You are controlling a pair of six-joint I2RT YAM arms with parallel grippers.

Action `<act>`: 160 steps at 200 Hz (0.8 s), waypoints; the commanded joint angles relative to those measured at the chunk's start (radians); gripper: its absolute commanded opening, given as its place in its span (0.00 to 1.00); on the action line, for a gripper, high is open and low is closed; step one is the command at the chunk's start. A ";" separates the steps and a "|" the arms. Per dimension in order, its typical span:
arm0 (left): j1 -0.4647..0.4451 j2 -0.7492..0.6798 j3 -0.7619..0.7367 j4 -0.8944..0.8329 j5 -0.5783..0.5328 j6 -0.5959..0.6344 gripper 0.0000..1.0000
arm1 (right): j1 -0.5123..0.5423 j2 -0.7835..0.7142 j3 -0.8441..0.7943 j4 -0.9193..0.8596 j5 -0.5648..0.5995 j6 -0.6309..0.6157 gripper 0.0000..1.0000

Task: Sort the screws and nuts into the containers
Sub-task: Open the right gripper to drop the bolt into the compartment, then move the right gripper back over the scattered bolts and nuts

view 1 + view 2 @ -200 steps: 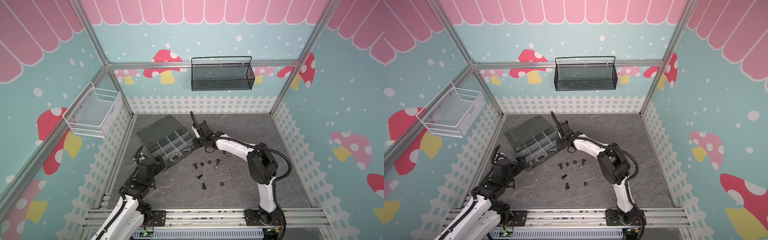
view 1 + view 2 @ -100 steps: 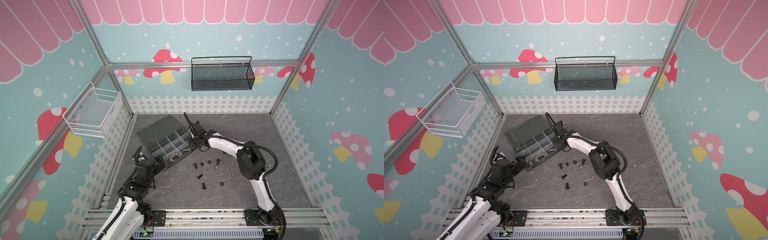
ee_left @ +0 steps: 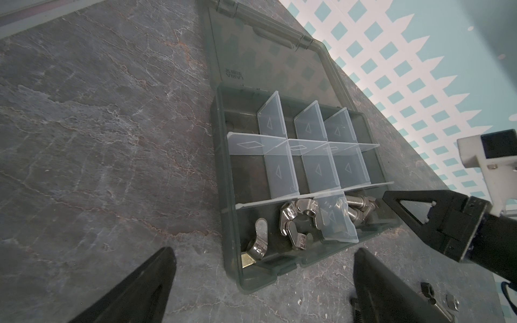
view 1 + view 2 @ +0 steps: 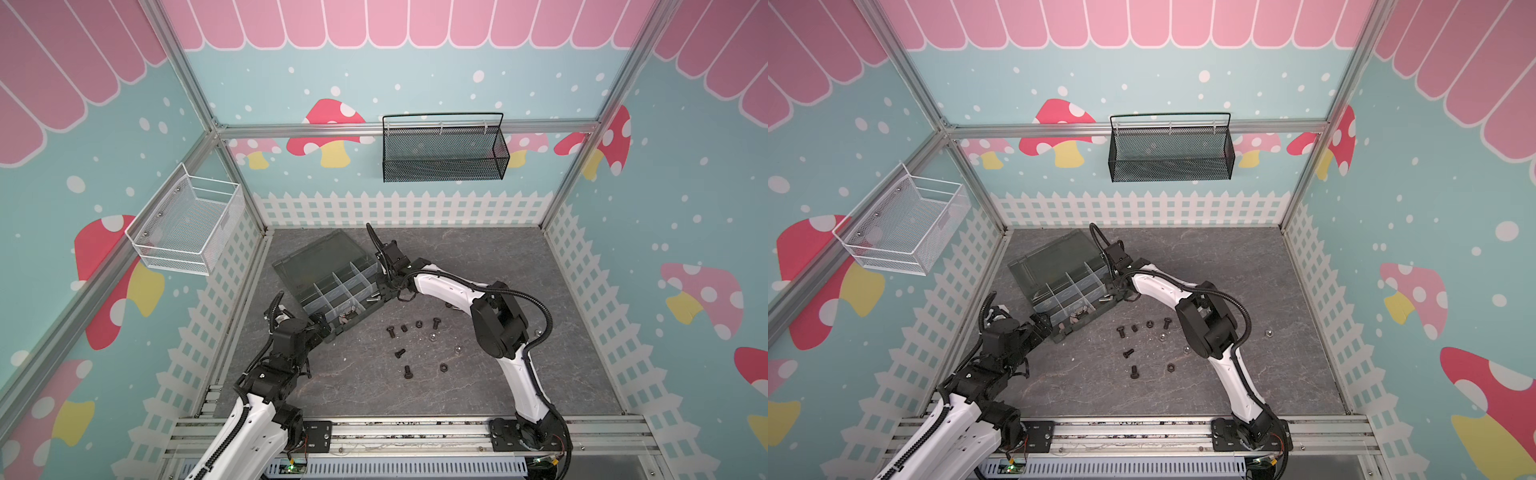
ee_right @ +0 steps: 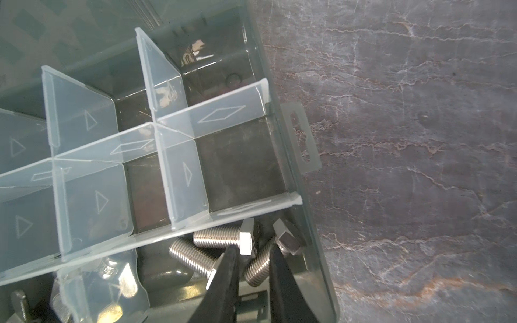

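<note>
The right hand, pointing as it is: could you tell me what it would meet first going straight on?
The right hand would likely meet the silver screws in the corner compartment.

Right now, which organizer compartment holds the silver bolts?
The corner compartment under the right pincer, in the row farthest from the lid; the neighbouring one holds wing nuts instead.

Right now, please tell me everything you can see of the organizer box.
The organizer box is dark grey translucent plastic, lying on the tabletop with its hinged lid folded open. Clear dividers form compartments: one holds silver wing nuts, its neighbour silver bolts, below the right claw. The rest look empty.
</note>
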 commanded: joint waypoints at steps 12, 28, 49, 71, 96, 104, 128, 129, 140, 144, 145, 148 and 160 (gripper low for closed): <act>0.006 -0.013 -0.003 -0.009 -0.006 -0.019 1.00 | 0.004 -0.095 -0.009 -0.027 0.066 -0.001 0.24; 0.006 -0.013 -0.003 -0.007 -0.007 -0.019 1.00 | 0.000 -0.138 -0.051 -0.024 0.090 0.005 0.25; 0.005 -0.012 -0.003 -0.009 -0.006 -0.021 1.00 | -0.011 -0.198 -0.124 -0.020 0.116 0.025 0.26; 0.006 -0.012 -0.002 -0.007 -0.005 -0.019 1.00 | -0.033 -0.278 -0.239 0.000 0.135 0.051 0.27; 0.006 -0.013 0.003 -0.006 -0.003 -0.018 1.00 | -0.071 -0.378 -0.374 0.000 0.148 0.087 0.27; 0.007 -0.011 0.007 -0.006 -0.003 -0.016 1.00 | -0.086 -0.412 -0.419 0.002 0.147 0.098 0.27; 0.005 -0.001 0.014 -0.001 -0.002 -0.014 1.00 | -0.135 -0.519 -0.556 0.000 0.139 0.125 0.29; 0.005 0.000 0.014 -0.001 -0.002 -0.014 1.00 | -0.137 -0.523 -0.561 0.000 0.138 0.125 0.29; 0.006 0.009 0.015 0.007 0.004 -0.015 1.00 | -0.161 -0.568 -0.616 -0.001 0.129 0.134 0.30; 0.006 0.012 0.015 0.010 0.005 -0.016 1.00 | -0.172 -0.586 -0.635 -0.003 0.124 0.135 0.31; 0.006 0.013 0.015 0.010 0.005 -0.016 1.00 | -0.175 -0.590 -0.640 -0.003 0.123 0.136 0.31; 0.006 0.016 0.015 0.013 0.007 -0.016 1.00 | -0.182 -0.600 -0.653 -0.003 0.119 0.138 0.32; 0.006 0.027 0.015 0.024 0.015 -0.018 1.00 | -0.216 -0.647 -0.708 -0.003 0.100 0.142 0.33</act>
